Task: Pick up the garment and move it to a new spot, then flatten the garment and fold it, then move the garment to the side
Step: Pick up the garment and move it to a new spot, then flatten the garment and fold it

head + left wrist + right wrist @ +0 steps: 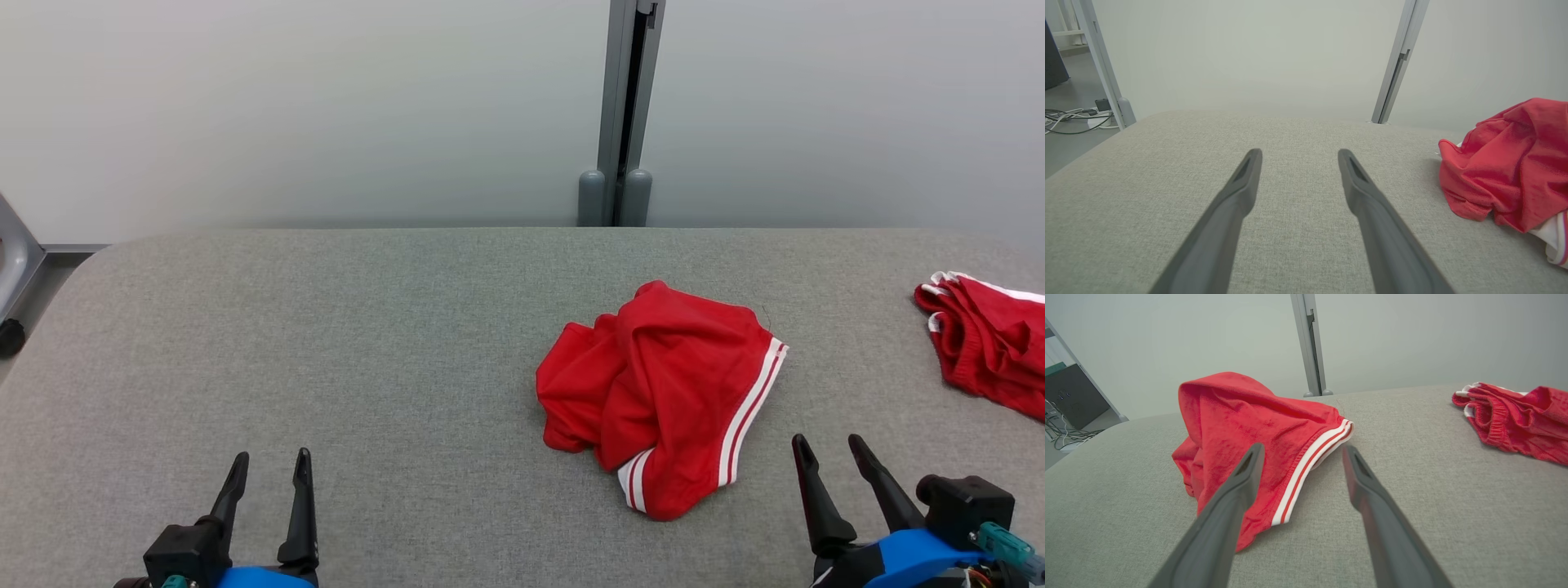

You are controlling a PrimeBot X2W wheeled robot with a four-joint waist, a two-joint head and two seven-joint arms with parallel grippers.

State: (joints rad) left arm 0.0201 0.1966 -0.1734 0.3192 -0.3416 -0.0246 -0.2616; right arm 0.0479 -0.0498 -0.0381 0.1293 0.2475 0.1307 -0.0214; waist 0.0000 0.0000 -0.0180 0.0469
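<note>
Nearest: left pincer (272,454) at the near left edge, fingers spread wide, released, nothing between them. Its tips sit over bare grey fabric tabletop (367,327), well apart from any cloth. Left wrist view: past the tabletop's left edge there are cables (1069,118) on the floor. Moving right: red shorts (661,392) lie right of centre on the tabletop in a crumpled heap, bunched and folded over themselves. The white-striped side seam runs down their right edge, and a striped hem pokes out at the near bottom. Behind them a grey post (624,106) stands against the pale wall (286,106), just off the far edge. Next is the right pincer (828,439) at the near right, also released, fingers apart and empty. It sits just beside the shorts' near right corner, not touching. Right wrist view: its fingers point at the striped edge, the left finger overlapping the red cloth in frame, and I can't tell contact from there. Far right: second red garment (988,343), white trim, bunched, cut off by the frame edge, well apart from the shorts.
</note>
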